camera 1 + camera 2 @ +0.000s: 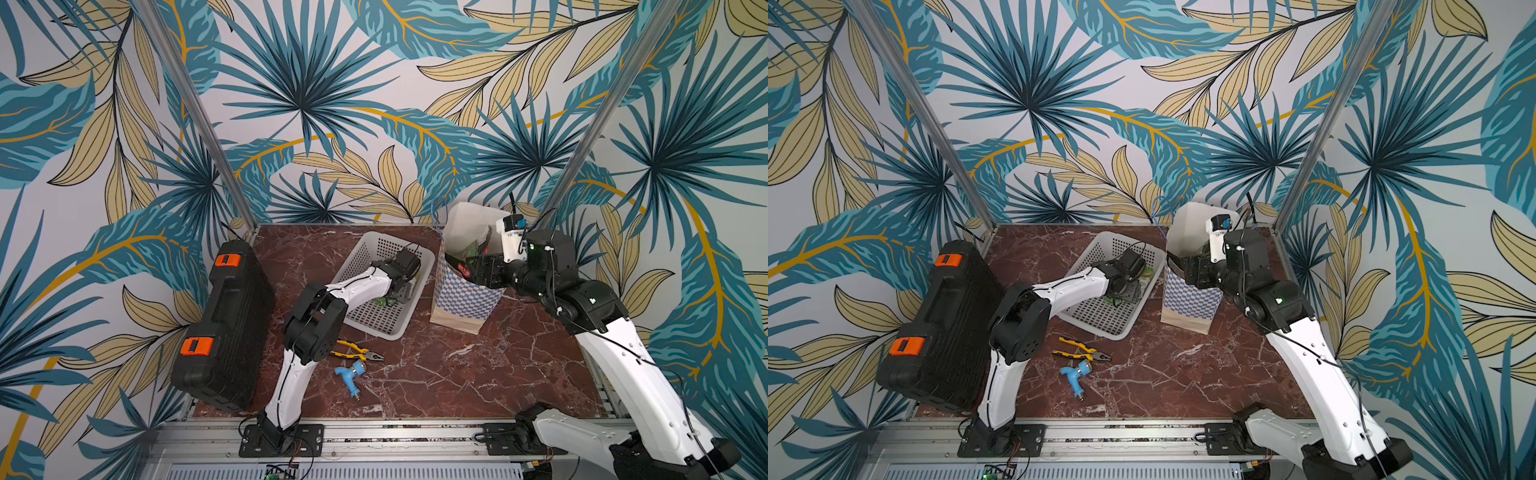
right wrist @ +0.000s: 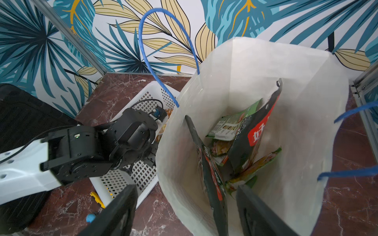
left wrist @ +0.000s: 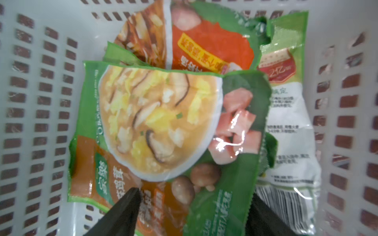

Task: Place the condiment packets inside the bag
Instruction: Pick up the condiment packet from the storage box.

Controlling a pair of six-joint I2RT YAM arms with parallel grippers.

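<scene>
Three light green and orange condiment packets lie overlapped in the white basket [image 3: 41, 102]: the top one [image 3: 155, 126] with a soup photo, another [image 3: 204, 40] behind it, and one [image 3: 290, 114] showing its white printed back. My left gripper [image 3: 195, 200] is open low in the basket, its fingers either side of the top packet's end. The bag [image 1: 465, 299] stands upright beside the basket and holds several packets. My right gripper [image 2: 187, 189] is open astride the bag's near rim. A dark packet [image 2: 212, 179] stands loose between its fingers, and another dark packet [image 2: 255, 130] leans further in.
Yellow-handled pliers [image 1: 353, 351] and a blue tap fitting [image 1: 351, 376] lie on the marble table in front of the basket [image 1: 374, 320]. A black tool case [image 1: 224, 328] with orange latches stands along the left edge. The bag's blue cord handles [image 2: 163, 51] stick up.
</scene>
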